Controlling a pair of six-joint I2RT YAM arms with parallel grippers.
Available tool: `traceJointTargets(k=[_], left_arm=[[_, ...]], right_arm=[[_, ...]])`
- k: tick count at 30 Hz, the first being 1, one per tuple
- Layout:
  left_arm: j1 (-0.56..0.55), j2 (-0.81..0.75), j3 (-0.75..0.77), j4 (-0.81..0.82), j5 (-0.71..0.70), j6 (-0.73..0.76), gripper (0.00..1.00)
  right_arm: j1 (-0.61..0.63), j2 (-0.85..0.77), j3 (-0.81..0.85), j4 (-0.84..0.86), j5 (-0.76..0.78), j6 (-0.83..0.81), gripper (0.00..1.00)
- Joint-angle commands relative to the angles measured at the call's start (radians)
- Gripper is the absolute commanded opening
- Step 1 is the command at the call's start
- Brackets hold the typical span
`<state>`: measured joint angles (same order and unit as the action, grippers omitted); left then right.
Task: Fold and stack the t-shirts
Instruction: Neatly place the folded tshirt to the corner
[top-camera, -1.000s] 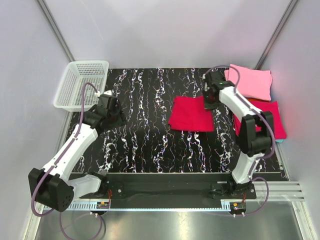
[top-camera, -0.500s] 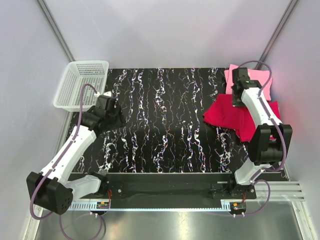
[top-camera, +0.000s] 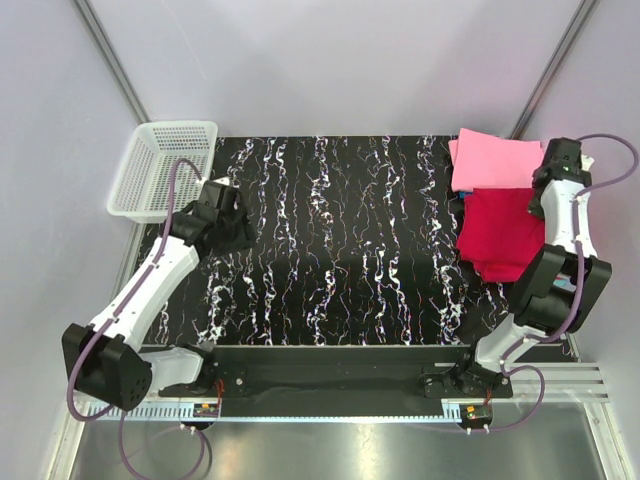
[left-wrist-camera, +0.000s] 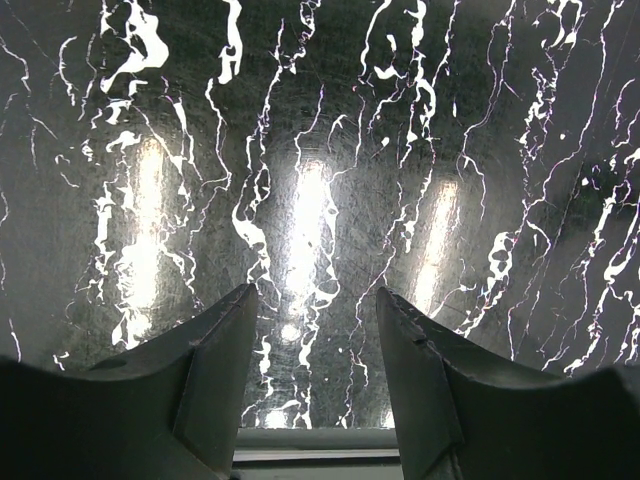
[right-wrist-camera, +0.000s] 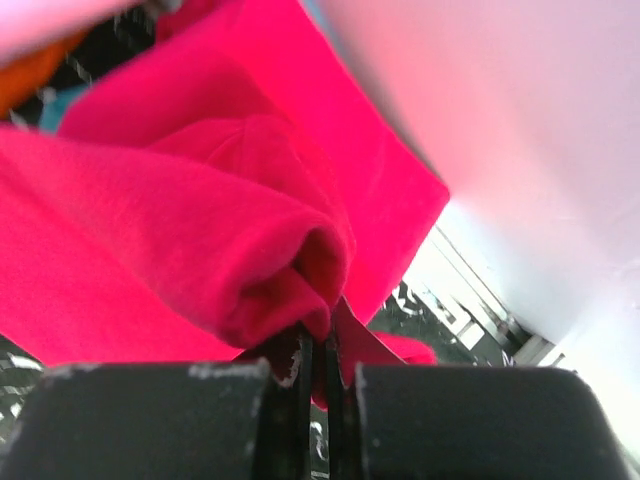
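A crimson t-shirt (top-camera: 500, 232) lies bunched at the table's right edge, on top of another red one whose edge shows under it. My right gripper (top-camera: 541, 203) is at its far right side, shut on a fold of the red cloth (right-wrist-camera: 200, 230); the jaws (right-wrist-camera: 320, 345) pinch the fold tight. A folded pink t-shirt (top-camera: 496, 160) lies just behind the red ones. Bits of orange cloth (right-wrist-camera: 28, 85) and turquoise cloth (right-wrist-camera: 50, 112) show at the upper left of the right wrist view. My left gripper (top-camera: 236, 226) hangs open over bare table (left-wrist-camera: 315, 300) on the left, holding nothing.
A white mesh basket (top-camera: 160, 170) stands at the back left corner, just behind my left arm. The black marbled tabletop (top-camera: 340, 230) has a metal rail along its near edge. The right wall is close to my right wrist.
My right gripper has carried the red t-shirt from the table's middle to the right edge, onto the other red one. The left arm has shifted only slightly.
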<state>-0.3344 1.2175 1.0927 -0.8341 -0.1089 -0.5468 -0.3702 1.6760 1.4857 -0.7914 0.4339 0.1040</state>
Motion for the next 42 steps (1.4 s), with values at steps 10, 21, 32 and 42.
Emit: traceJointTargets(k=[10,21,32,42], left_arm=[[0.005,0.054,0.061,0.009,0.026,-0.018,0.56],[0.003,0.068,0.047,0.010,0.028,-0.018,0.56],[0.005,0.027,0.010,0.023,0.032,-0.002,0.56],[0.003,-0.041,-0.065,0.093,0.081,-0.011,0.57]], right_arm=[[-0.093,0.076,0.102,0.138,0.090,0.058,0.00],[-0.099,0.163,0.133,0.077,0.114,0.157,0.38],[-0.092,-0.113,0.042,0.193,-0.219,0.157,1.00],[0.158,-0.265,-0.134,0.213,-0.556,0.163,1.00]])
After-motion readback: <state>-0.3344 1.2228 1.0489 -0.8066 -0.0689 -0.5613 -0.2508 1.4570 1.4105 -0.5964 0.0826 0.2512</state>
